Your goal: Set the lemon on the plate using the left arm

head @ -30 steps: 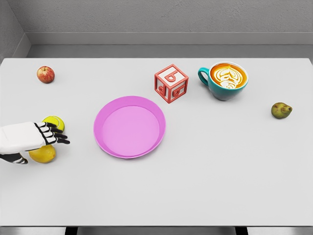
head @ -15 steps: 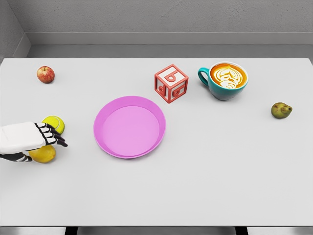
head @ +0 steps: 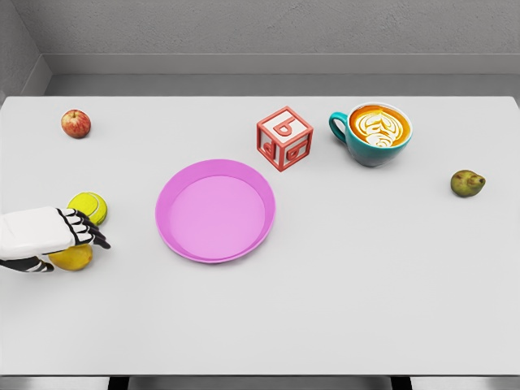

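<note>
Lemon [head: 73, 258] partly beneath left hand [head: 41, 236], its fingers [head: 88, 230] loosely spread above it.

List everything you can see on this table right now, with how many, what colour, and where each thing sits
table: one, white, fills the view
plate: one, pink, centre-left
lemon: one, yellow, left edge, partly under the hand
tennis ball: one, yellow-green, just behind the lemon
apple: one, red, far left corner
letter block: one, red, behind the plate
cup: one, teal, holding latte, right of the block
pear: one, brownish green, right edge
left hand: one, white with black fingers, over the lemon; grasp not clear
right hand: not in view
</note>
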Available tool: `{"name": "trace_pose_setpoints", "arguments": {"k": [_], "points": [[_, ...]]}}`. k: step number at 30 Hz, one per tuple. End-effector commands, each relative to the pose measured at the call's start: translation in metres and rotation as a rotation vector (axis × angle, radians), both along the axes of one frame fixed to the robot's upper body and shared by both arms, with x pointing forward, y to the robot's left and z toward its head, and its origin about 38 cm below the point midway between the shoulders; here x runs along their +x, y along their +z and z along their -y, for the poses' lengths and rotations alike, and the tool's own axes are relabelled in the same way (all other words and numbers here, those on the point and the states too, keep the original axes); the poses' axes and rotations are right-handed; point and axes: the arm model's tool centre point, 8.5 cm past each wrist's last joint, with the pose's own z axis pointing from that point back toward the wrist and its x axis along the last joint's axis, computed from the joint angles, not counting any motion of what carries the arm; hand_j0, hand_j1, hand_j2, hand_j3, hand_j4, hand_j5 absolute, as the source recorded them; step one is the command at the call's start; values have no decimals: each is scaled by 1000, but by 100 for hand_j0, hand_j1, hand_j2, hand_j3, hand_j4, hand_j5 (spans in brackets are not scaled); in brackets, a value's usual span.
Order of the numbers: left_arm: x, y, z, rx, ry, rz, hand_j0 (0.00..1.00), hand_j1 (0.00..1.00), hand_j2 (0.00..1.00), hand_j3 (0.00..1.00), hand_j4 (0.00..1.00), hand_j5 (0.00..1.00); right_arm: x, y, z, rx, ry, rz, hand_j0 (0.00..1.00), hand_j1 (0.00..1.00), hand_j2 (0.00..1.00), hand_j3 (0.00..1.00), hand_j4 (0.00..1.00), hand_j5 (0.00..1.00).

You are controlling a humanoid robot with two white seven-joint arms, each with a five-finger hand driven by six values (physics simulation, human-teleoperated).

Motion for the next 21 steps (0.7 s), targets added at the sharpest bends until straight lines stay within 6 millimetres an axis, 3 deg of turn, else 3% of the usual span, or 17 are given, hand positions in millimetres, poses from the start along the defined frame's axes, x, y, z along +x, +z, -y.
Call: {"name": "trace_pose_setpoints", "arguments": {"k": [1,21], "points": [[0,1,0,-4,2,0,87,87,87,87,87,87,0,0,0,0,0,-1,100,100,100,100,100,100],[-1,-5,-5,-1,19,-17,85,85,85,85,85,85,0,0,0,0,0,0,100,100,100,100,100,100]]}}
